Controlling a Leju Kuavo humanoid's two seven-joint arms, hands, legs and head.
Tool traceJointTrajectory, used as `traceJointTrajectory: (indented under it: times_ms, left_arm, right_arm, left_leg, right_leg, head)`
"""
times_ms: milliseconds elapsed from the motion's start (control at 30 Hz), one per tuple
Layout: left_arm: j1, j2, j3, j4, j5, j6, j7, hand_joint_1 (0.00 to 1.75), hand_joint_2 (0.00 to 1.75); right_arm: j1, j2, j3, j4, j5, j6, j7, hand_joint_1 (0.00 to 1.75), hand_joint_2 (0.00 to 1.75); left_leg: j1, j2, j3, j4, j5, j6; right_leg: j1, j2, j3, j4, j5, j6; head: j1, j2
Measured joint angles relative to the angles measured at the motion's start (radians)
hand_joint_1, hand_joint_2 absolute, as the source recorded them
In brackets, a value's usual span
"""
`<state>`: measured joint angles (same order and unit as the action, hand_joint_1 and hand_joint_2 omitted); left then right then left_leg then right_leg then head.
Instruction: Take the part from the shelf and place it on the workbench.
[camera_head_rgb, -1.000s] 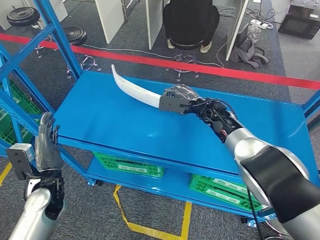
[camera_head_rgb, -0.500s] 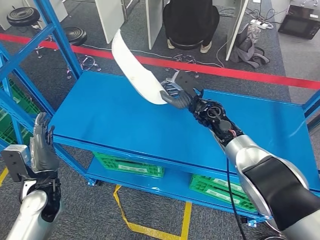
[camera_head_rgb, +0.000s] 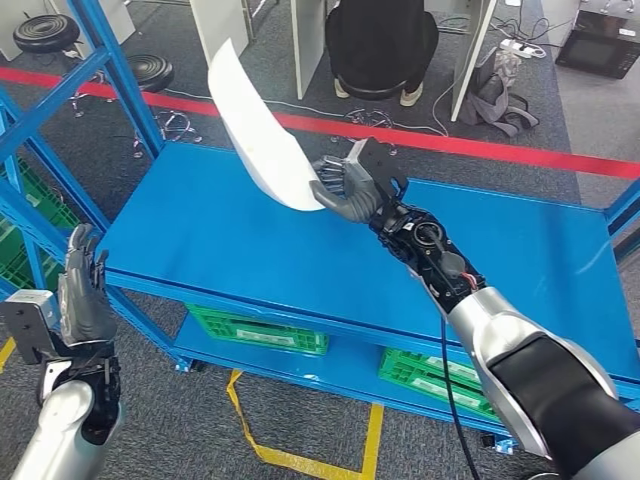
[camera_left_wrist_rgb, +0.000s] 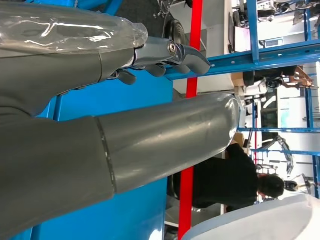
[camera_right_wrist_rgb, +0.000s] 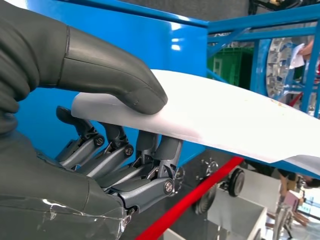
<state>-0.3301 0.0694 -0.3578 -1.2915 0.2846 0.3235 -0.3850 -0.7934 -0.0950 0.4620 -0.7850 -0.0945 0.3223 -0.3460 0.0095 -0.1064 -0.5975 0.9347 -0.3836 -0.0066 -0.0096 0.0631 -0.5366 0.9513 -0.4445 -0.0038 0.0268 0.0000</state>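
The part (camera_head_rgb: 256, 130) is a long, curved white panel, held up above the far side of the blue workbench (camera_head_rgb: 226, 250). My right hand (camera_head_rgb: 351, 185) grips its near end, thumb on top and fingers beneath, as the right wrist view shows with the part (camera_right_wrist_rgb: 234, 120) running away from the thumb (camera_right_wrist_rgb: 113, 75). The panel tilts up and to the left, clear of the bench top. My left hand (camera_head_rgb: 81, 290) hangs low at the left, off the bench's front corner, fingers straight and holding nothing. The left wrist view shows the thumb (camera_left_wrist_rgb: 158, 135) and the part's tip (camera_left_wrist_rgb: 264, 220).
Blue shelf posts (camera_head_rgb: 121, 80) rise at the left. Green crates (camera_head_rgb: 256, 330) sit on the lower shelf under the bench. A person in black (camera_head_rgb: 381, 45) sits beyond the red floor line (camera_head_rgb: 483, 150). Yellow tape (camera_head_rgb: 302, 455) marks the floor in front.
My right hand has turned and lifted the part: it lay edge-on low over the bench, and now its broad face tilts up to the left. My left hand has shifted slightly to the left.
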Motion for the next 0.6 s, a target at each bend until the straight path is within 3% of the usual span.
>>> traceJointTrajectory:
  times_ms: [233, 600]
  left_arm:
    - [0.003, 0.0, 0.0, -0.004, -0.004, 0.002, 0.002, 0.0, 0.0]
    - [0.026, -0.001, 0.0, -0.025, -0.032, -0.018, 0.021, 0.0, 0.0]
  right_arm:
    - [0.032, 0.0, 0.001, -0.064, -0.051, -0.012, 0.016, 1.75, 1.75]
    - [0.266, 0.0, 0.009, -0.404, -0.136, -0.146, 0.116, 1.75, 1.75]
  left_leg:
    - [0.0, 0.0, 0.0, 0.0, 0.0, 0.0]
    - [0.0, 0.0, 0.0, 0.0, -0.001, -0.001]
  right_leg:
    - [0.0, 0.0, 0.0, 0.0, 0.0, 0.0]
    - [0.0, 0.0, 0.0, 0.0, -0.001, 0.0]
  head:
    - [0.0, 0.0]
    - [0.001, 0.0]
